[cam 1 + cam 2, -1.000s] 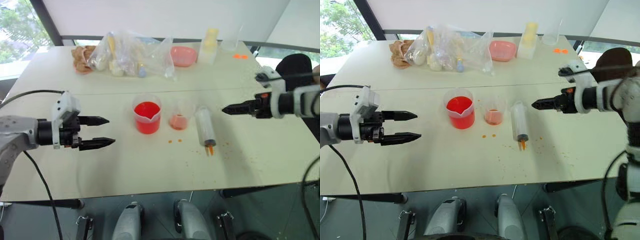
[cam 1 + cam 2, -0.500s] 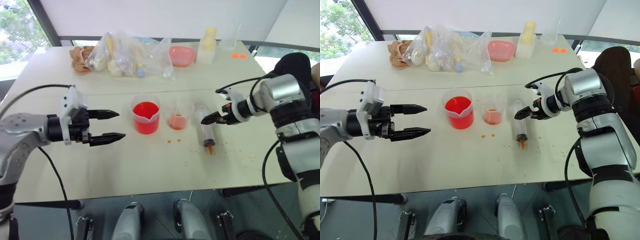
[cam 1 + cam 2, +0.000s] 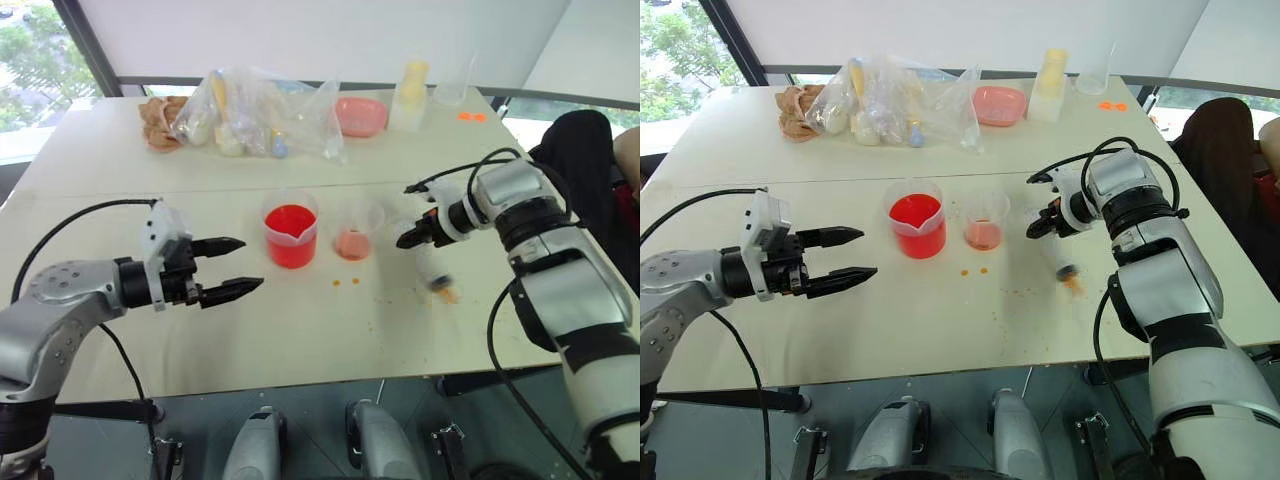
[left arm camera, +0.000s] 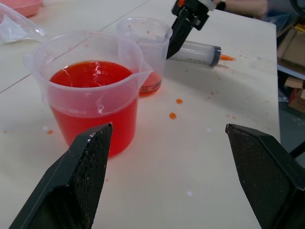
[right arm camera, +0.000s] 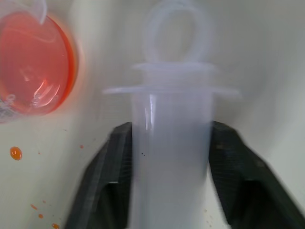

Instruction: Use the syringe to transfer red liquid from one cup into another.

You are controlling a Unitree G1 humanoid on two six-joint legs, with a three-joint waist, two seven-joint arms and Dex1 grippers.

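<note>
Inside beaker (image 4: 90, 90), red liquid (image 4: 90, 76)

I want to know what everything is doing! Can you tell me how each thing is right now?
Syringe: lying on the table, right claw's fingers on both sides of its barrel.
Beaker: upright, holding much red liquid.
Small cup: upright, a little red liquid at the bottom.
Left claw: open, empty.
Right claw: shut on syringe.

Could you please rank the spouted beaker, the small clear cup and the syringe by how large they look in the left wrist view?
1. Spouted beaker, nearest the camera.
2. Small clear cup.
3. Syringe, farthest, so true size is unsure.
</note>
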